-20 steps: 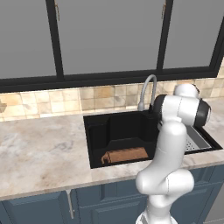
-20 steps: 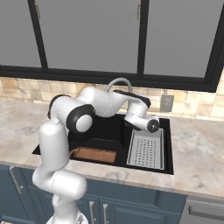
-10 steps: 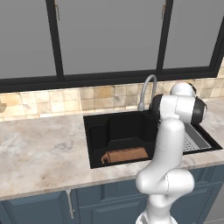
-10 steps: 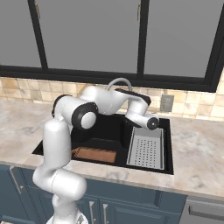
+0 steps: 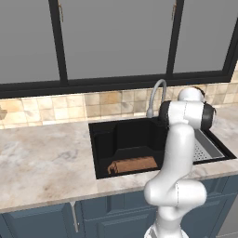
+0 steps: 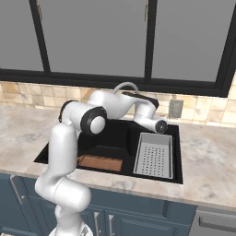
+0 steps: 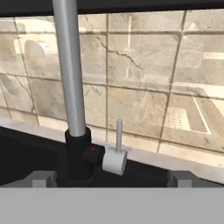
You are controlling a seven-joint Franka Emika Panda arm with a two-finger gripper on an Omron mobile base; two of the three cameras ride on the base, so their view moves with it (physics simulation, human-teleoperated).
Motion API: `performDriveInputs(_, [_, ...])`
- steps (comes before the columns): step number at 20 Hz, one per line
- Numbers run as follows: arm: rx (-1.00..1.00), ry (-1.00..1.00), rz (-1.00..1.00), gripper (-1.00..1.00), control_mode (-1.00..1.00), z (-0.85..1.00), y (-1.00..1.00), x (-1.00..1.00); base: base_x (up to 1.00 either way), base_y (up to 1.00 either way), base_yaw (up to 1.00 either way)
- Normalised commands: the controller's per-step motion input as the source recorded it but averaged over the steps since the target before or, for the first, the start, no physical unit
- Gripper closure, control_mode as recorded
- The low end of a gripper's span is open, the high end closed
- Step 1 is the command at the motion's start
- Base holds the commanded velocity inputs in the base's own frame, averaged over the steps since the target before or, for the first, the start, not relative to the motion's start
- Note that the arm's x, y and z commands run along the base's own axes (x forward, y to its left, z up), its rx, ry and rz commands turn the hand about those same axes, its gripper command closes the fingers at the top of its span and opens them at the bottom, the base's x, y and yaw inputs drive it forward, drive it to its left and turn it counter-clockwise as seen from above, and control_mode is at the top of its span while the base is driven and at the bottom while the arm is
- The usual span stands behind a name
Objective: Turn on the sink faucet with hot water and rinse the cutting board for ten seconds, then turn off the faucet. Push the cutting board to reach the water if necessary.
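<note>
The sink faucet (image 7: 70, 65) rises as a grey stem from a dark base, with a white lever handle (image 7: 114, 160) on its right side. My gripper (image 7: 111, 177) is open and faces that handle from close by, one fingertip (image 7: 41, 177) on each side and nothing between them. The spout arches over the black sink (image 5: 104, 139), and no water is in view. The brown cutting board (image 5: 132, 165) lies flat at the basin's near edge, also as the cutting board (image 6: 99, 162) in the right base view. My arm reaches over the sink (image 6: 55, 150) to the faucet (image 6: 125, 86).
A grey perforated drain tray (image 6: 154, 156) fills the right part of the basin. A tiled backsplash (image 7: 166, 87) stands right behind the faucet, below dark-framed windows. Marble counter (image 5: 42, 158) lies left of the sink, with more counter (image 6: 207, 161) to its right.
My hand has edged slightly up and back toward the faucet. The board stays where it was and the gripper stays open.
</note>
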Motion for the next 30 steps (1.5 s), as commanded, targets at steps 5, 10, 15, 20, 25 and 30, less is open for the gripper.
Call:
performDriveInputs(5, [0.0, 0.0, -0.06, -1.0, -1.0, 0.0, 0.0, 0.11, 0.0, 0.0, 0.0])
performDriveInputs(10, [0.0, 0.0, -0.08, -1.0, -1.0, 0.0, 0.0, 0.11, 0.0, 0.0, 0.0])
performDriveInputs(15, [0.0, 0.0, -0.07, -1.0, -1.0, 0.0, 0.0, 0.16, 0.0, 0.0, 0.0])
performDriveInputs(20, [0.0, 0.0, -0.02, -1.0, -1.0, 0.0, 0.0, 0.2, 0.0, 0.0, 0.0])
performDriveInputs(25, [0.0, 0.0, 0.0, -1.0, -1.0, 0.0, 0.0, 0.16, 0.0, 0.0, 0.0])
performDriveInputs(30, [0.0, 0.0, 0.0, -1.0, -1.0, 0.0, 0.0, 0.12, 0.0, 0.0, 0.0])
